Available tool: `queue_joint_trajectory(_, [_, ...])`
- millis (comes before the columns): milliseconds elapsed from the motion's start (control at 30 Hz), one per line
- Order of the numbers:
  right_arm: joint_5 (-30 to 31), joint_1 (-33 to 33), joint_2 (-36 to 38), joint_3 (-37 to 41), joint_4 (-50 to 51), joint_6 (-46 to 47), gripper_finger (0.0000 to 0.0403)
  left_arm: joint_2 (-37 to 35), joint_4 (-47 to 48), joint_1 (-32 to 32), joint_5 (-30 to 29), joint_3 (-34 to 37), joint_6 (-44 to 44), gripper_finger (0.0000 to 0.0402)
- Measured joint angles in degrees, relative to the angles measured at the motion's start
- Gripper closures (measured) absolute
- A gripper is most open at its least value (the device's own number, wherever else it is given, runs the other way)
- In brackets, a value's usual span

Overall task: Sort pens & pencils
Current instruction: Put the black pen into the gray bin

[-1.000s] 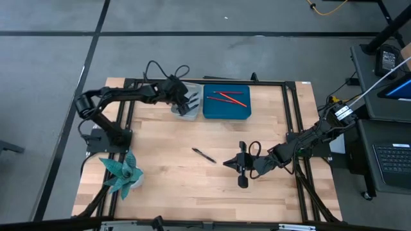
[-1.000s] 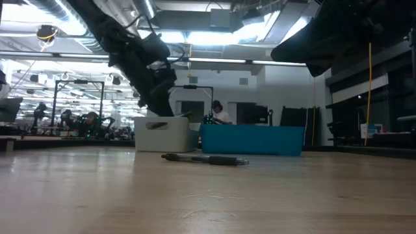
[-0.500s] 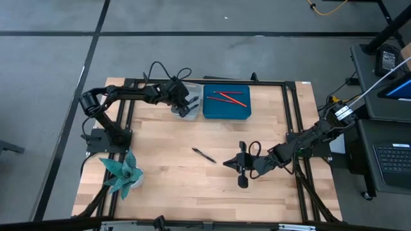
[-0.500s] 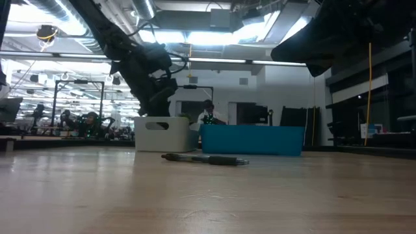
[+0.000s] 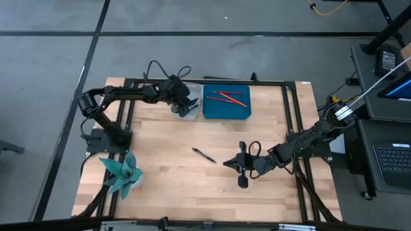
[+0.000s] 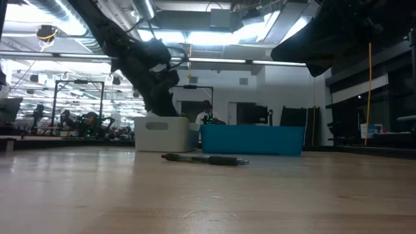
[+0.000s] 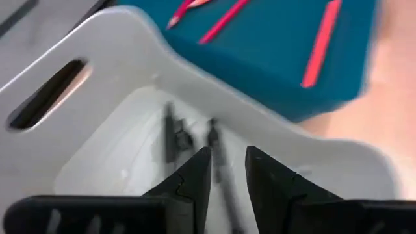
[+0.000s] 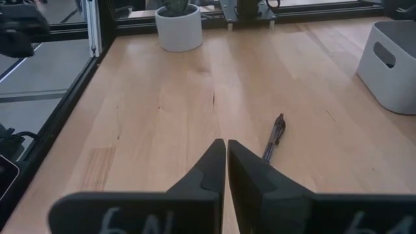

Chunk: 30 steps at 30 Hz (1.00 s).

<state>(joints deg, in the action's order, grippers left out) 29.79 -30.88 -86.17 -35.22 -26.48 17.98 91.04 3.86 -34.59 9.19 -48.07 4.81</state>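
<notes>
Black plastic, the pen [image 5: 204, 154] left on the surface [image 5: 167, 179] near the teal bin [image 5: 226, 110] (pencils [image 5: 230, 98] inside) looks light, stiff and slippery; we'd pinch mid-barrel. Left end effector [image 7: 226, 170] sits slightly apart and empty above the white bin [image 7: 123, 104]; right end effector [image 8: 225, 162] is together.

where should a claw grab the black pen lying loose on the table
Grip the pen at mid-barrel, coming straight down with the fingers across its width. It lies flat and alone on the bare wood table, slanted, and the shut right claw is nearest.
</notes>
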Motion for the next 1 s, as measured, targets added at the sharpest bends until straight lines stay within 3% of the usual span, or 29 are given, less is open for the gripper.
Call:
queue_joint_trajectory(400, [0.05, -0.01, 0.00, 0.00, -0.37, 0.48, 0.0382, -10.11, 4.76, 0.14, 19.86, -4.01, 0.42, 0.0313])
queue_joint_trajectory(567, [-0.53, -0.03, 0.00, 0.00, -0.60, 1.46, 0.0382, -16.75, 8.52, 0.83, 24.53, -4.50, 1.61, 0.0316])
queue_joint_trajectory(800, [-1.10, -0.08, 0.00, 0.00, -2.52, 1.04, 0.0382, -20.03, 15.74, 9.24, 24.05, -4.46, 6.26, 0.0316])
queue_joint_trajectory(1000, [-1.16, -0.16, 0.00, 0.00, -4.22, 1.30, 0.0382, -17.47, 12.68, 19.67, 15.86, -4.43, 6.28, 0.0316])
